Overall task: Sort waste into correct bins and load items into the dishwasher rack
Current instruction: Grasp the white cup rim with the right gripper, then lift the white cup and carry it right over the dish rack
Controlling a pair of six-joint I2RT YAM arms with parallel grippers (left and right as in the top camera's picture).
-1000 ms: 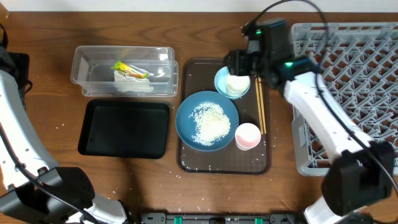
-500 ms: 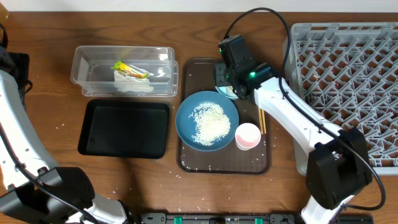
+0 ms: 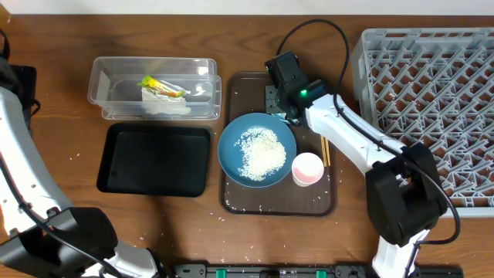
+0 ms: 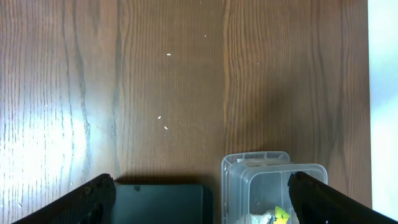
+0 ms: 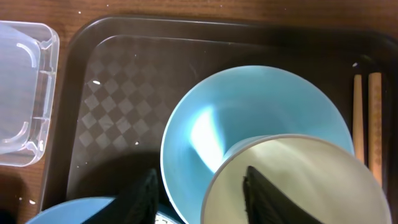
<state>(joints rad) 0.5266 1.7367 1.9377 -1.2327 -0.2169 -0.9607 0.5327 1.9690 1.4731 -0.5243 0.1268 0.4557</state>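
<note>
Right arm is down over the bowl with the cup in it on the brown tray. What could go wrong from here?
1. The white cup sits loose inside the light-blue bowl, and the fingers of the right gripper seem to straddle both rims. A lift may tip the cup out.
2. The dark-blue dish of rice lies right beside the bowl. A nudge could scatter grains over the brown tray.
</note>
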